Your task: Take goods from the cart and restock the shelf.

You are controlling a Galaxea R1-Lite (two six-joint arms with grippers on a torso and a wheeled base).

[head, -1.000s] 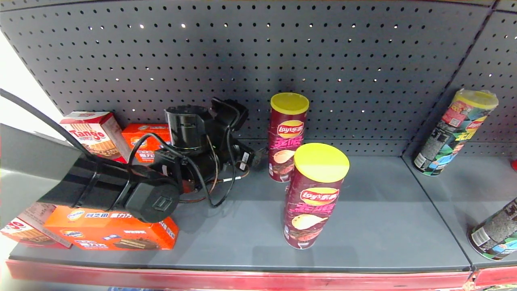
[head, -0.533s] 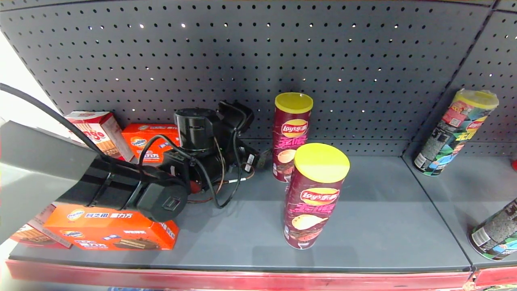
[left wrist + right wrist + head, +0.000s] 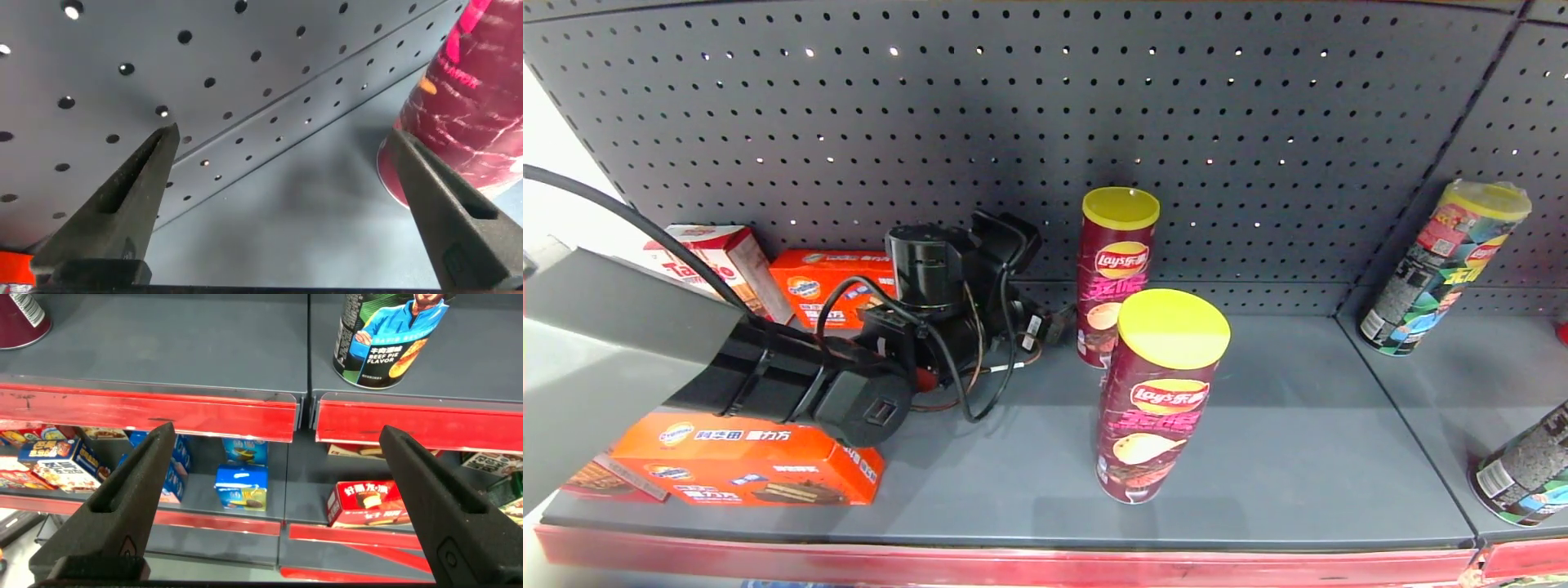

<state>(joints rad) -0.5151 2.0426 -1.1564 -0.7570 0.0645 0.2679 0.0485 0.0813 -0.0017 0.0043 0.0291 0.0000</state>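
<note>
Two maroon chip cans are standing upright on the shelf, long axes vertical, yellow lids up: the near can at frame centre, the far can just behind it. The left arm is lying low across the shelf from the left edge, with the left gripper spread open just beside the far can. The right gripper is gaping empty.

Maroon rear chip can upright on shelf, front chip can upright
</note>
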